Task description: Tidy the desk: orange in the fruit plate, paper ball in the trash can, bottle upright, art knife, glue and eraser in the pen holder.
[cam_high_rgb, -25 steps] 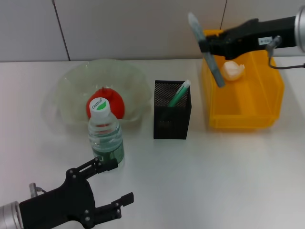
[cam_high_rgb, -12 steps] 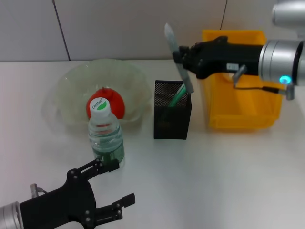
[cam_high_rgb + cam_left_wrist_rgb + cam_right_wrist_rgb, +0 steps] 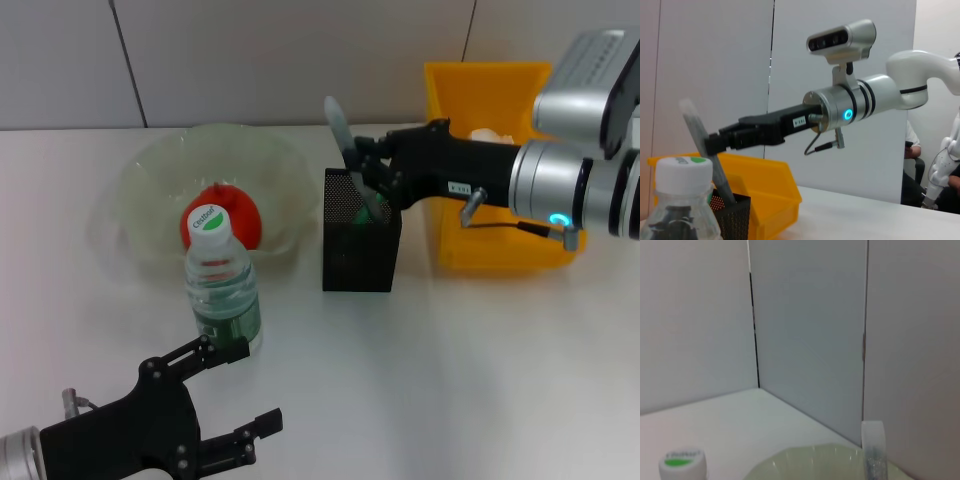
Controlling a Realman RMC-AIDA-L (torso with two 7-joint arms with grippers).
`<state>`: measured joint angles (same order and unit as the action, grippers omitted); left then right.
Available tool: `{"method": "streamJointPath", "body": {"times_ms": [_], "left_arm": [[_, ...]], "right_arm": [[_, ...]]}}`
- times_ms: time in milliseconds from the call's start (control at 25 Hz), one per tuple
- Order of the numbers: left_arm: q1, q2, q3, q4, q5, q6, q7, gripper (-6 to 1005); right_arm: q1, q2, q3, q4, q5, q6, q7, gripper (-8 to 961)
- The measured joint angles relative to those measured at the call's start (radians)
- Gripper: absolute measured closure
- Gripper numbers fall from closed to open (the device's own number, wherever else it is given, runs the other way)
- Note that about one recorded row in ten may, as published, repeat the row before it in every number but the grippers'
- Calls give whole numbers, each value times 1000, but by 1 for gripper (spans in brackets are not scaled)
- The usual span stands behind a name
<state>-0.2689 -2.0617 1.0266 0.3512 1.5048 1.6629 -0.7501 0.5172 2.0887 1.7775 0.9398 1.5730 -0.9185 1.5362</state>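
Right gripper over the holder near the table's back edge, fingers closed on the grey knife. Knife tilted, upper end leaning toward the bowl, lower end dipping inside the holder's mouth beside a green stick (glue, probably). From the left wrist view, same story: right gripper clamped on the knife, blade end down in the holder.

Orange sitting in the bowl toward the back left of the table. Bottle upright just in front of the bowl, white-and-green cap up, touching nothing else. Bottle cap, bowl rim and the knife's top all peeking into the right wrist view.

Yellow bin at the back right, just beside the holder, with a pale paper ball lying inside near its back wall, mostly hidden by the arm.

Left gripper parked at the front left corner, fingers spread wide apart, nothing between them, one fingertip close by the bottle's base.
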Motion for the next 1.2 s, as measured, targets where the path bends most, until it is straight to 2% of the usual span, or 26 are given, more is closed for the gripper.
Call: {"method": "streamJointPath", "body": {"times_ms": [480, 560, 680, 880, 1040, 1120, 1200], "left_arm": [[-7, 0, -5, 0, 0, 1, 0, 184], [-7, 0, -6, 0, 0, 2, 1, 184], [-7, 0, -8, 2, -2, 2, 4, 184], [-10, -1, -8, 6, -6, 6, 5, 184], [-16, -6, -11, 4, -9, 6, 10, 184], [-23, -6, -12, 0, -10, 5, 10, 184], [-26, -7, -12, -1, -11, 2, 10, 184]], "right_arm": [[-28, -1, -12, -26, 33, -5, -47, 764], [-41, -2, -11, -22, 76, -19, -70, 537], [-82, -5, 0, -8, 192, -85, -149, 456], [-177, -8, 94, -24, 383, -332, -318, 344], [-240, -11, 180, -97, 398, -513, -368, 276], [-278, -20, 194, -178, 358, -595, -450, 229], [-294, -23, 194, -217, 328, -621, -509, 182]]}}
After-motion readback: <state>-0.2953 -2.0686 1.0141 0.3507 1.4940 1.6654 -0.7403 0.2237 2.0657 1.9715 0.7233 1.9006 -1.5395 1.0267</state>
